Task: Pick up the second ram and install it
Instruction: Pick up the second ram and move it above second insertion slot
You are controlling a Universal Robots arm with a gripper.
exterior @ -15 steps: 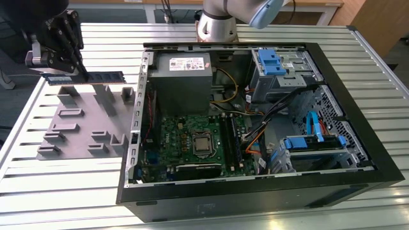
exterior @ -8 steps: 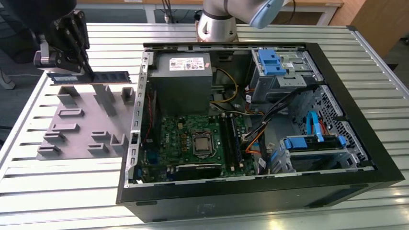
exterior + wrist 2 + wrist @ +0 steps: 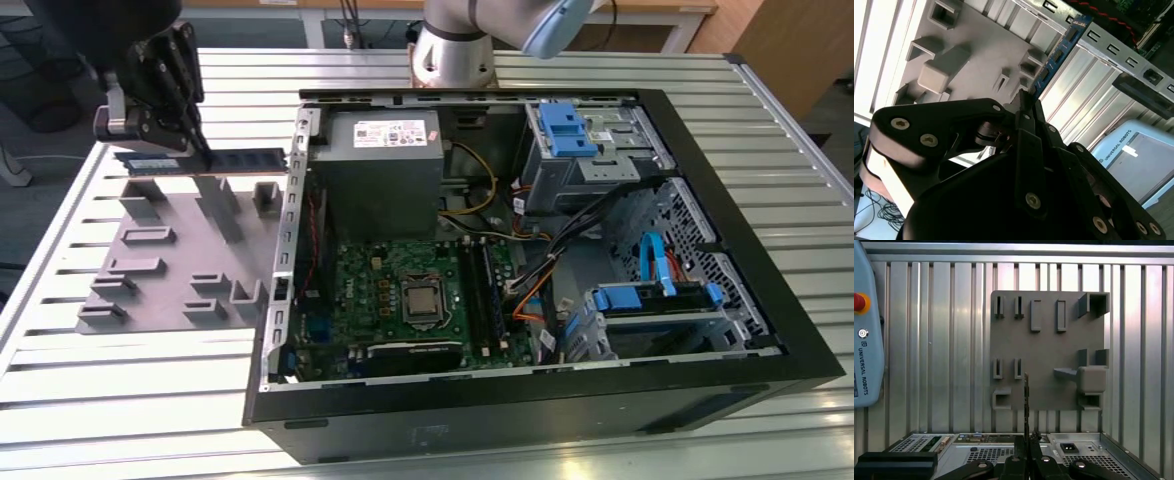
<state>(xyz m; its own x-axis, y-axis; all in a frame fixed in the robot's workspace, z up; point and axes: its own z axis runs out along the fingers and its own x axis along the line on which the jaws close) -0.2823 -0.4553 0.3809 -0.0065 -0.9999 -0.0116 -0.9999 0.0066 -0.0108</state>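
Note:
In the exterior view, my gripper [image 3: 187, 150] hangs at the far left, above the gray fixture plate [image 3: 174, 250]. It is shut on the second ram [image 3: 214, 159], a long dark stick with a pale label, held level and lifted off the plate. The second wrist view has the ram [image 3: 1056, 55] sticking out from between the black fingers [image 3: 1026, 105], over the plate [image 3: 979, 55]. In the first wrist view the ram [image 3: 1026, 400] appears edge-on above the gripper [image 3: 1027, 437], in front of the plate [image 3: 1049, 355].
The open computer case [image 3: 747, 300] lies to the exterior view's right of the plate, with its motherboard [image 3: 414, 300], memory slots [image 3: 483, 290], power supply [image 3: 380, 170] and blue drive brackets [image 3: 567, 130]. A teach pendant [image 3: 864, 340] rests on the slatted metal table [image 3: 134, 350].

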